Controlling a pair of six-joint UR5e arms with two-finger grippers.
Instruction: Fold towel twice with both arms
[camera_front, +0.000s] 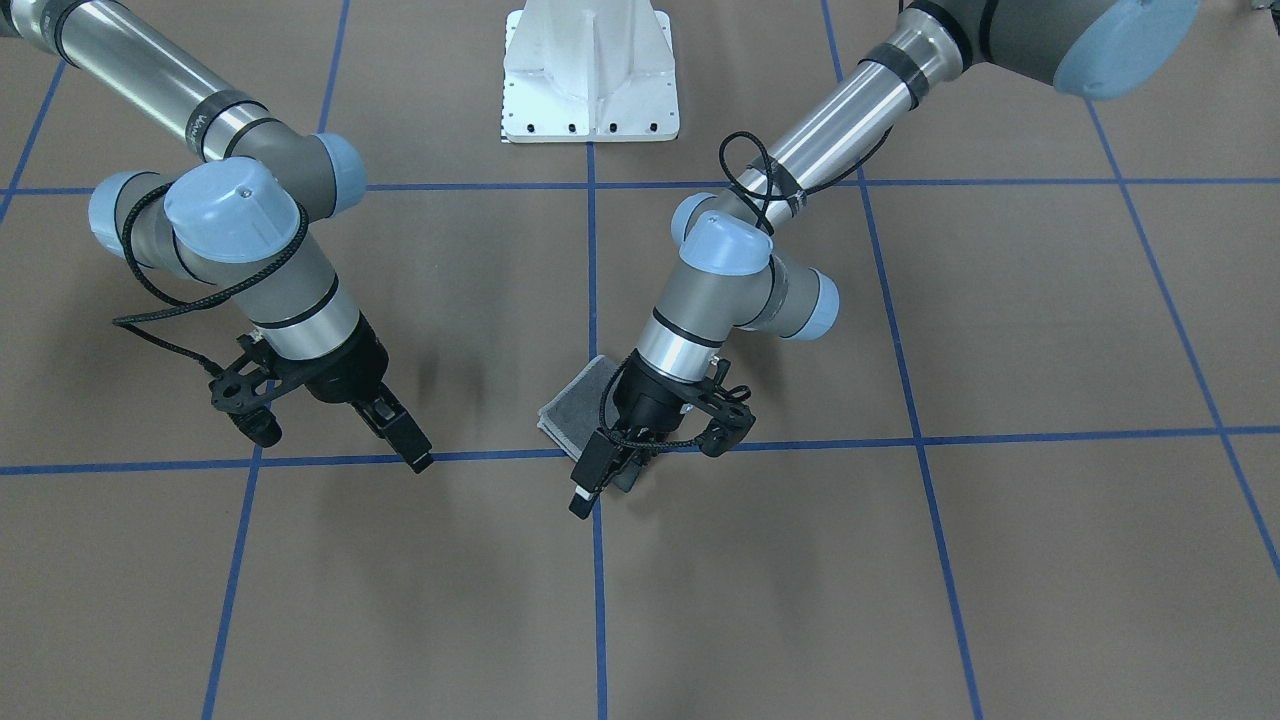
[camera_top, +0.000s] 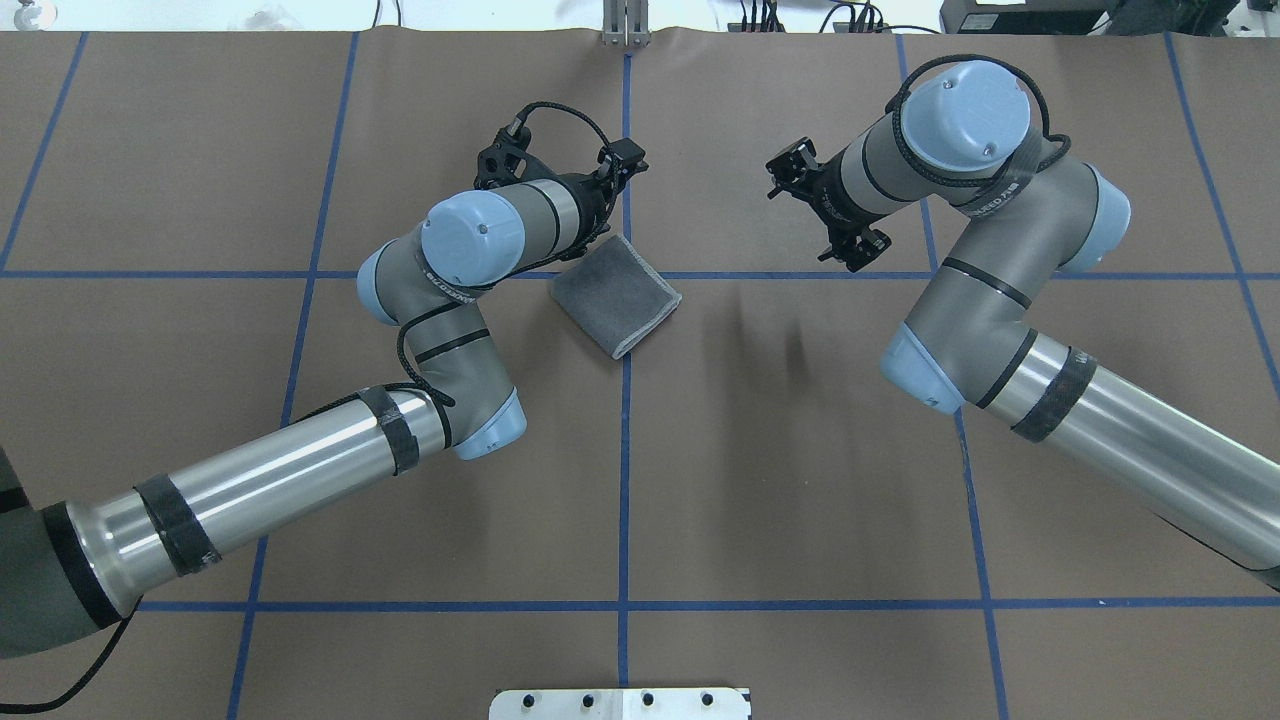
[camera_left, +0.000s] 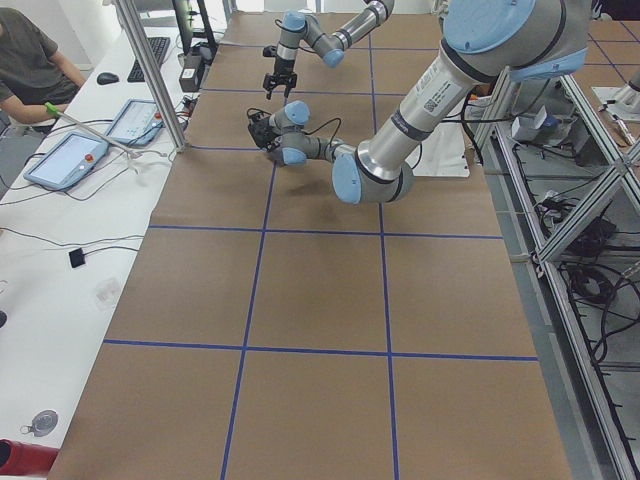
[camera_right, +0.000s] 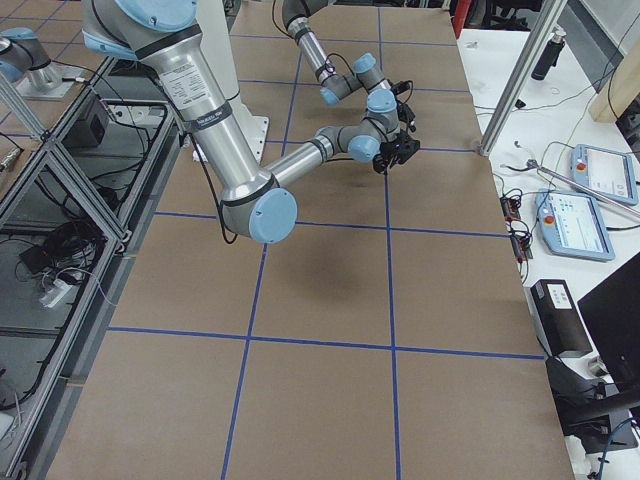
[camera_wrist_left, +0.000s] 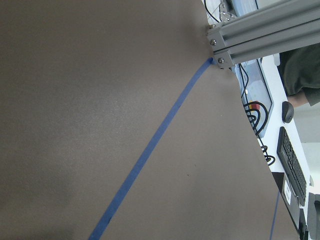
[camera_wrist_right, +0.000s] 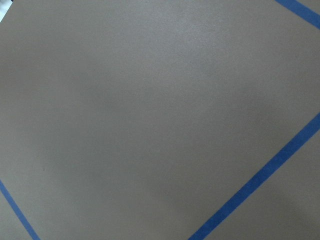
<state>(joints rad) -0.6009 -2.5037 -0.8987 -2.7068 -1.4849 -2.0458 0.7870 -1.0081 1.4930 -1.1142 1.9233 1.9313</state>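
Observation:
The towel (camera_top: 615, 292) lies folded into a small rectangle on the table's middle, dark grey face up, with a light grey hem along its edges. No pink shows. In the front-facing view the towel (camera_front: 582, 405) is partly covered by my left arm's wrist. My left gripper (camera_front: 582, 492) hangs over the towel's far edge, seen edge-on, and it is open. Nothing hangs from it. My right gripper (camera_front: 417, 455) is off to the side over bare table, also edge-on. The right wrist view shows little but the table; the left also shows the frame post and the desk beyond.
Brown table cover with a grid of blue tape lines (camera_top: 625, 450). The white pedestal base (camera_front: 590, 75) stands at the robot's side. An aluminium frame post (camera_wrist_left: 250, 35) stands at the far edge, with a desk, keyboard and a seated person (camera_left: 30, 60) beyond.

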